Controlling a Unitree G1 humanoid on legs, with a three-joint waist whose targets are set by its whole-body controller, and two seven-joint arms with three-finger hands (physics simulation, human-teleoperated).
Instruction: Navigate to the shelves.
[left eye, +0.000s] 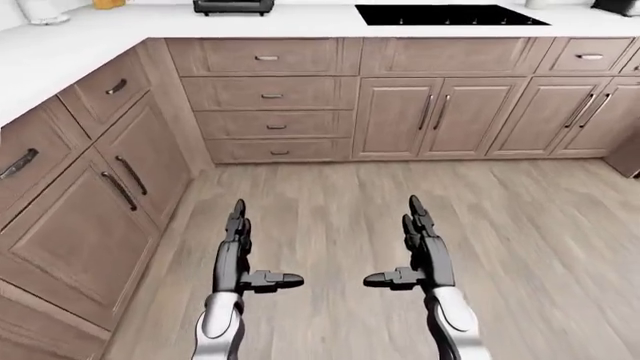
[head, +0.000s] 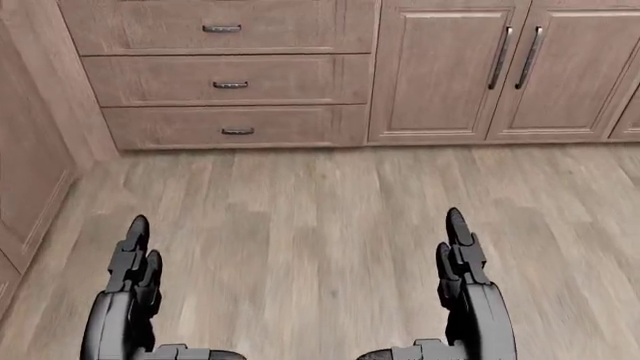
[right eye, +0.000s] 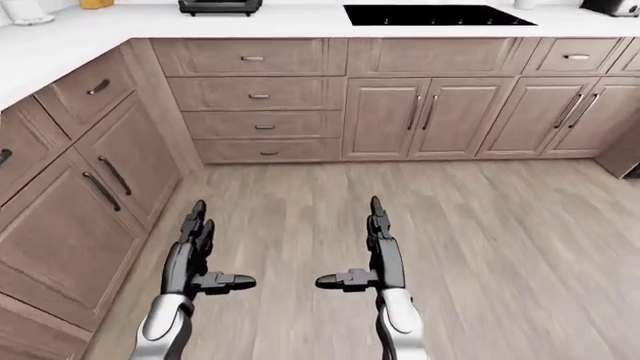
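— Low in the left-eye view, our left hand (left eye: 238, 259) and right hand (left eye: 420, 259) hang over the floor (left eye: 530, 232), palms facing each other. Are we carrying anything?

— No. Fingers (left eye: 238, 217) on both hands are straight and pressed together, thumbs sticking inward, nothing pinched between them. We'd judge they are held level and apart like this only for walking.

— Where are the shelves?

— They are the drawers and cabinets straight ahead. Across the top of the frame runs the white countertop (left eye: 90, 37) with a black cooktop (left eye: 450, 13) sunk into it and a dark appliance (left eye: 233, 6) at upper left. Below sit drawers (left eye: 272, 95) and cabinet doors (left eye: 425, 116), and more cabinets (left eye: 90, 195) run down the left edge.

— So we face a corner?

— Yes, and we'd probably need to keep walking forward to reach the shelves.
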